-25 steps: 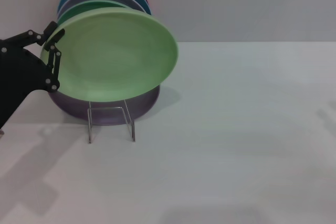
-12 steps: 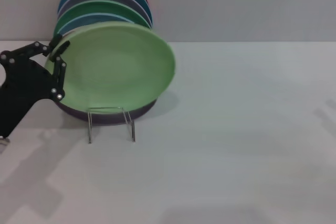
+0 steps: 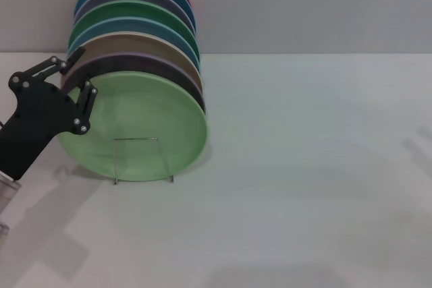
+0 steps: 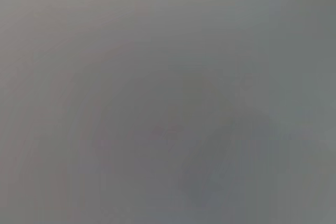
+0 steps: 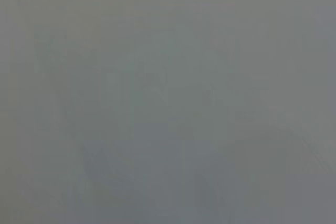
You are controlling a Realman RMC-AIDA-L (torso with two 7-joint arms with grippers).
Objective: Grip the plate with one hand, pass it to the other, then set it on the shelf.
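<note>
Your left tool (image 3: 79, 89) sits at the left edge of the head view, its black linkage fingers (image 3: 86, 107) opening around the upper left rim of the light mint-green plate (image 3: 145, 129). One finger lies across the plate's front face; the other passes behind the rim. The plate stands nearly upright, tilted back, at the front of a row of stacked plates (image 3: 135, 28), and its lower edge is down at the shelf (image 3: 142, 160), whose thin squared front frame crosses the plate's lower face. The plate rests in the shelf. The shelf stands on the white surface (image 3: 304, 166). Your right tool appears in no view. Both wrist views show only a featureless grey field.
</note>
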